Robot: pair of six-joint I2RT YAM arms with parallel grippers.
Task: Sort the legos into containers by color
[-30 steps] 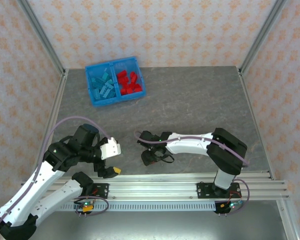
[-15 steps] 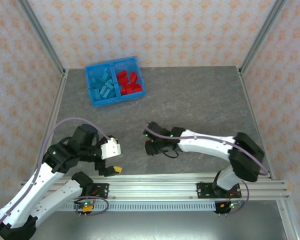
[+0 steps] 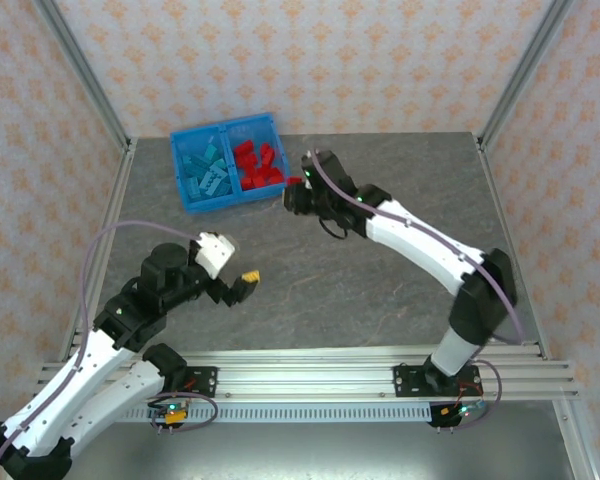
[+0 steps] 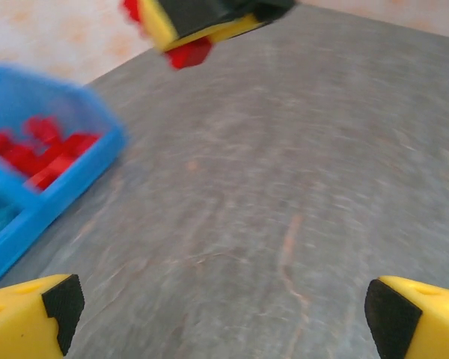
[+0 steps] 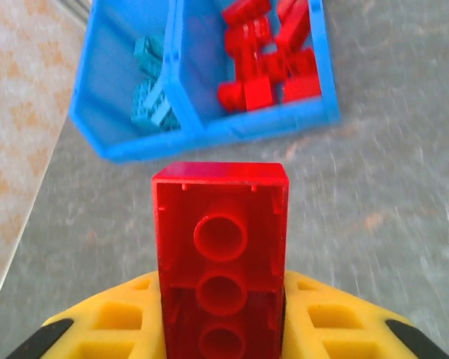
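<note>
Since a second ago the right arm has swung from the near middle of the tabletop out to the blue bin, and the left arm has reached a little forward. The right end effector is clamped on a red lego brick, which sticks out past its fingertips. From above, it sits just beside the bin's near right corner, outside the rim and not yet over either compartment. The left end effector hangs with its jaws spread wide and nothing between them, well apart from the bin.

The step in hand looks like the drop into the red compartment. In the right wrist view the brick lines up roughly with the middle wall, so the arm should shift toward the red side before letting go. It should clear the near wall with height to spare, then release low over the red bricks so the piece does not bounce across to the light blue bricks.

The held brick is bright, glossy red, gripped lengthwise with its hollow underside toward the wrist camera. Three round tubes show in a row. It is probably a two-by-four, though its lower end is hidden between the fingers.
</note>
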